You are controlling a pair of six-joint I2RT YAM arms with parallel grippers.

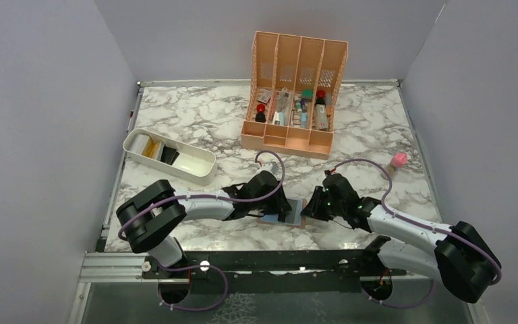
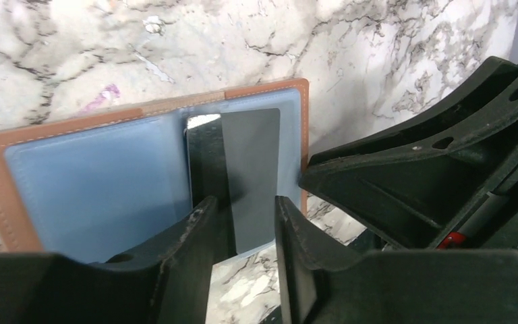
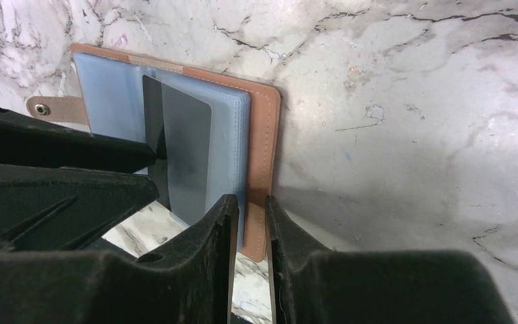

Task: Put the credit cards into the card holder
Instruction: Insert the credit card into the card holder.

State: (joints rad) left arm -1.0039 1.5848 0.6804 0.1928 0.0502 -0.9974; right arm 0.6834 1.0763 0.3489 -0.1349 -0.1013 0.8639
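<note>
White-grey marble-pattern table [image 1: 189, 115] carries: tall peach plastic compartment organizer [image 1: 284, 143] at back, white oblong tray [image 1: 175, 169] left, brown leather-like folding card holder [image 2: 108, 189] open near front, small pink-capped item [image 1: 398, 160] right.

Peach organizer [image 1: 297, 54]; wht tray [image 1: 192, 163]; pink-cap bottle [image 1: 398, 161]

Brown card holder [image 2: 108, 182], blue inside; grey card [image 2: 253, 169]; marbled table [image 2: 243, 40].

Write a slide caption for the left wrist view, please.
The left gripper straddles a dark card partly tucked into the open, blue-lined card holder.
</note>
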